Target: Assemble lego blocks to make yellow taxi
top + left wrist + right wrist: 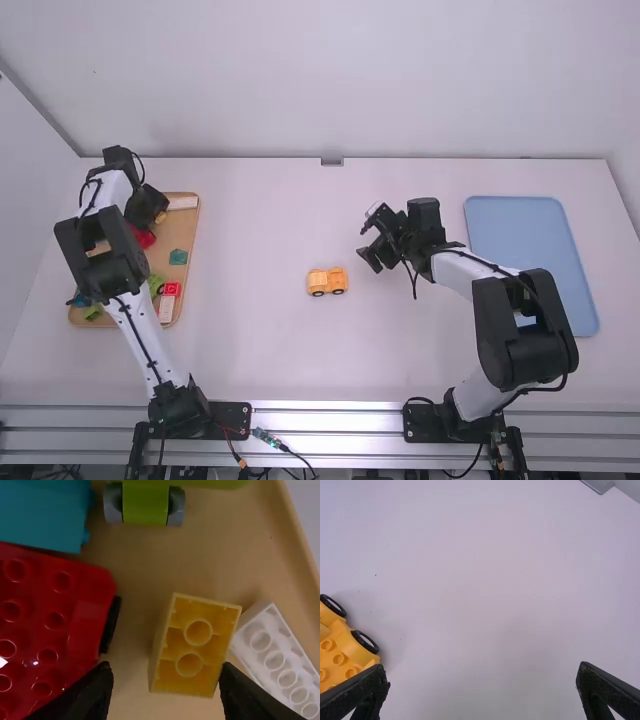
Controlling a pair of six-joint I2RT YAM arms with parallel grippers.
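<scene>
Can see, largest of all, the white table [260,370], reaching back to a pale wall. Next in bulk, two arms with white links and black joints: the left one [140,335] stretched over the tan tray, the right one [463,270] bent in toward the middle. Then, at the right, a flat blue rectangular tray [530,245], and far left a tan rectangular tray [186,228], loaded with coloured plastic blocks (quite a jumble, partly hidden beneath the arm). After those, the left pincer [148,204]: held half open over the tan tray, gripping nothing, with a yellow block between and just beyond the fingertips in its wrist view. Then the right pincer [367,238], spread wide and empty above the table, near the yellow-orange toy car. Smaller again, that yellow-orange plastic car with dark wheels [327,281], upright on bare table between the trays. In the tan tray, beside the left pincer's fingers, a studded red plastic piece [52,612], near a teal plastic piece [40,515] and a green plastic piece with grey wheels [145,505]. Nearby, a long white block with a row of round studs [277,657]. Smallest, right beside the white one, the short yellow block with two round rings [192,647].
</scene>
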